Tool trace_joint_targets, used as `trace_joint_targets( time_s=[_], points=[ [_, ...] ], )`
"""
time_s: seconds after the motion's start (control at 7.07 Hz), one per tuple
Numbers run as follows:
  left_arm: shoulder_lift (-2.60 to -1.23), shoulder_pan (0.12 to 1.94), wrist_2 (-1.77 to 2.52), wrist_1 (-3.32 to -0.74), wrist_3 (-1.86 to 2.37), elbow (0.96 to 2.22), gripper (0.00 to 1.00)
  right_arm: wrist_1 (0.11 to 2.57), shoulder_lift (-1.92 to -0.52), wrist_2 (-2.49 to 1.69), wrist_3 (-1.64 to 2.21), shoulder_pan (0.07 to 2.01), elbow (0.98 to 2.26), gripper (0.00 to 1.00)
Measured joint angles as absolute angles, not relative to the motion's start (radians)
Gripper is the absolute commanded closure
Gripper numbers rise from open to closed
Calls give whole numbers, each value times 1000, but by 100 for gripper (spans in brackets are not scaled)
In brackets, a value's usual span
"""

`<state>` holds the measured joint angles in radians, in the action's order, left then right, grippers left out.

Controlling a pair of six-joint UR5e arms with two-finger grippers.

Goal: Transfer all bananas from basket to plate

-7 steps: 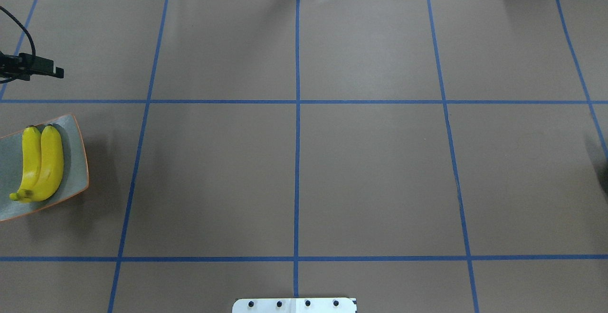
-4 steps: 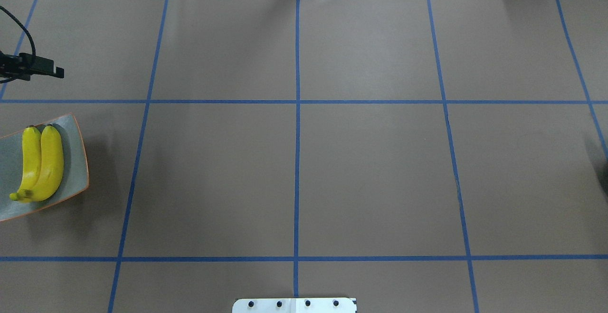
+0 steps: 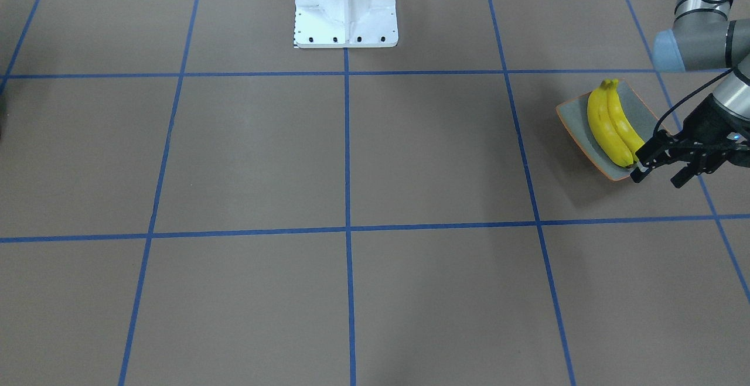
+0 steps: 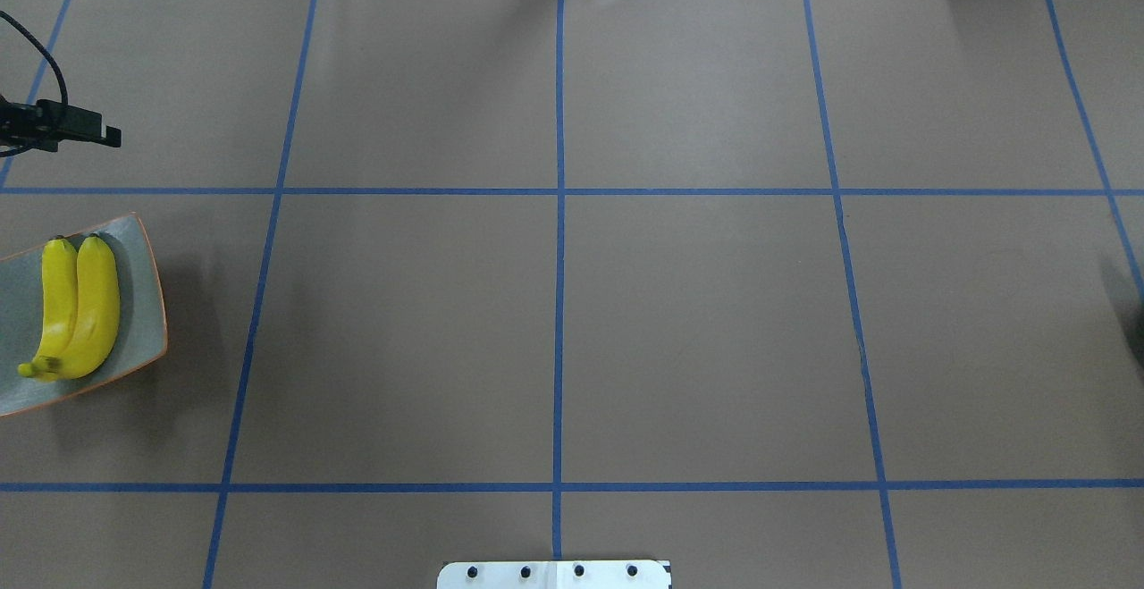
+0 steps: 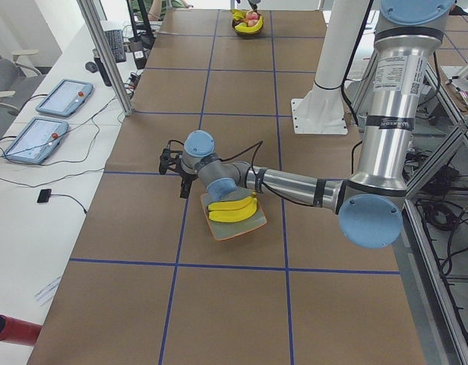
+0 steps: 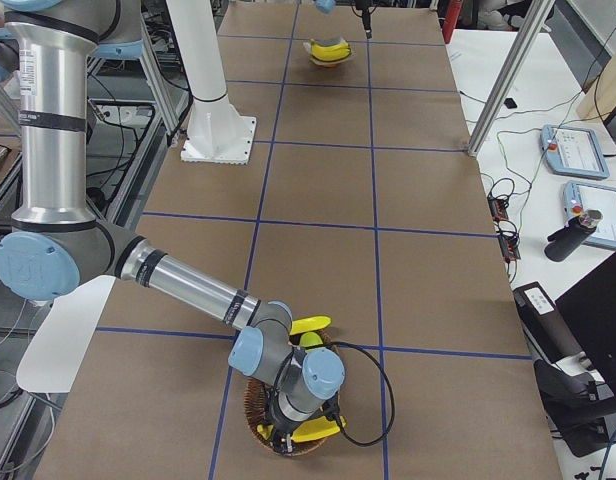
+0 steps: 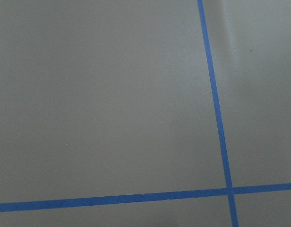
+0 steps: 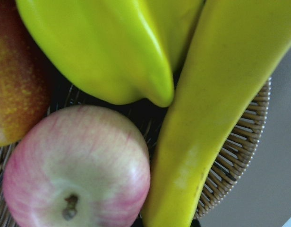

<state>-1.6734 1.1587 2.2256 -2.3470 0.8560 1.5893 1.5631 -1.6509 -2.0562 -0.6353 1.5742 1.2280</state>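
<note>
Two bananas lay side by side on the plate at the left end of the desk, touching along their length. Two more lay in the basket at the far right end, well apart from the plate. By that count the job stood half done.

The left end effector hovered just beside the plate's far edge with its fingers apart and nothing between them. The right end effector was down at the basket. It showed only in the side view, with its fingers partly closed. Its wrist camera looked closely on one long banana lying against the wicker rim, with a lobed yellow-green fruit above it, an apple beside it and a red-orange fruit at the edge.

The step in hand looked like the pick of the third banana. The right fingers had probably just closed on the long banana. A straight lift would then clear the wicker. Since the plate sat at the opposite end, a hand-over to the waiting left arm seemed likely. The banana would then go on the bare right part of the plate.
</note>
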Motion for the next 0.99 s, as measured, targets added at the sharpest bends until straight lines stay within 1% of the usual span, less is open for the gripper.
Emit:
trace_joint_targets(
  time_s=[0.28,0.71,0.99],
  points=[
    [-1674,1154,2225,-2347,856,1587,0,1567,-1661,-2021,-664,1589,1250,100],
    [-1673,1146,2224,-2347,856,1580,0,1572,-1668,-1996,-680,1669,1287,100],
    [-1672,1142,2224,-2347,856,1576,0,1595,-1667,-1983,-681,1719,1340,100]
  ],
)
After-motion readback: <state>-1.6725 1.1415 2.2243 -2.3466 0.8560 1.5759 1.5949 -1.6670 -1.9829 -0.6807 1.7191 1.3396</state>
